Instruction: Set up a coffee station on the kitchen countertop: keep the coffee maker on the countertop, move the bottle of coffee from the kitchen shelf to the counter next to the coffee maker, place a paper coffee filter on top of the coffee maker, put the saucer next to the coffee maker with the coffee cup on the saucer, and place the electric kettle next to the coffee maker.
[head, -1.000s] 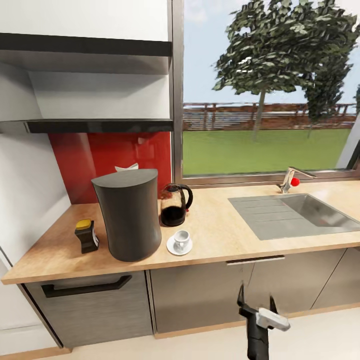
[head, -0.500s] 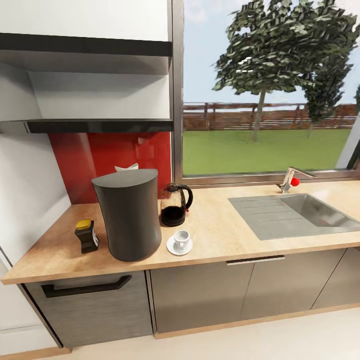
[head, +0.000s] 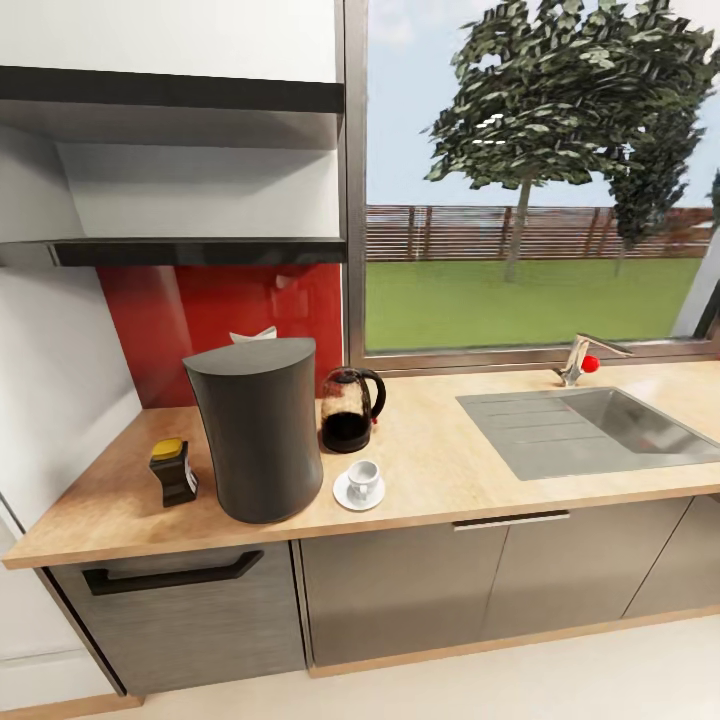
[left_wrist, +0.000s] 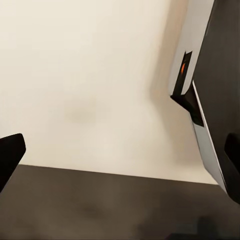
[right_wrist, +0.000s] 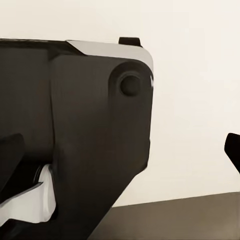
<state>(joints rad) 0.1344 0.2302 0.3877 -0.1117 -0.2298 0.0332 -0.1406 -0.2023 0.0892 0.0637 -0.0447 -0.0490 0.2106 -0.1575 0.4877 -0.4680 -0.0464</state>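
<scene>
The tall dark-grey coffee maker (head: 258, 440) stands at the left of the kitchen countertop (head: 450, 470). A white paper coffee filter (head: 254, 335) peeks over its top's rear rim; I cannot tell whether it rests on the top or behind it. The bottle of coffee (head: 174, 471) stands to its left. The electric kettle (head: 350, 410) is to its right, and in front of that the coffee cup (head: 363, 480) sits on the saucer (head: 346, 496). The kitchen shelf (head: 200, 252) above is bare. My left gripper (left_wrist: 120, 160) and right gripper (right_wrist: 120, 155) are open and hold nothing.
A steel sink (head: 600, 425) with a faucet (head: 578, 360) is set into the worktop's right part, under a window. Dark cabinet fronts with a drawer handle (head: 170, 577) run below. The wrist views show pale floor and the robot's own dark body (right_wrist: 90, 140).
The right gripper, raised at the bottom of the head view a second ago, has moved down past that view's lower edge. The things on the counter have not moved.
</scene>
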